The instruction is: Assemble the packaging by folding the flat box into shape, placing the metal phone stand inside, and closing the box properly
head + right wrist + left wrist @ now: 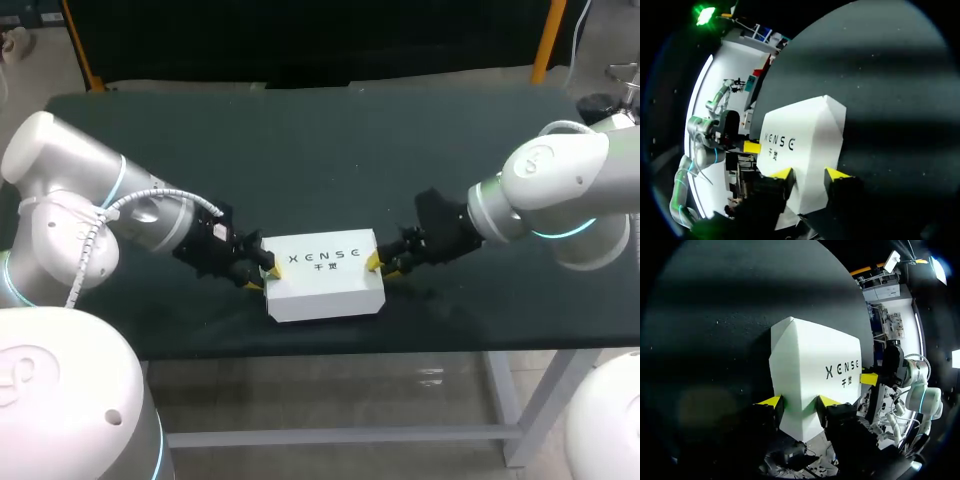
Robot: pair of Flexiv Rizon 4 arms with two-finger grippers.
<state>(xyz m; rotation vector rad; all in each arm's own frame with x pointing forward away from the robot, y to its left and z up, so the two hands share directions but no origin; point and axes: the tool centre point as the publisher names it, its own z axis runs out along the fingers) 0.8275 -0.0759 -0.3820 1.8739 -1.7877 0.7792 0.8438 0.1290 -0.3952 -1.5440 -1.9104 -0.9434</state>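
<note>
A white box (325,275) with dark lettering on top lies folded and closed on the dark table, near its front edge. My left gripper (262,268) comes in low from the left and holds the box's left end. In the left wrist view the two yellow tips press the box (810,370) from both sides, the left gripper (800,401) shut on it. My right gripper (378,262) holds the opposite end the same way. Its own view shows the right gripper (810,173) clamped across the box (805,135). No metal phone stand is visible.
The dark green table (320,160) stretches bare behind the box and to both sides. Its front edge (330,345) runs just below the box. Each wrist view shows a yellow tip of the other gripper (868,378) (752,147) at the box's far end.
</note>
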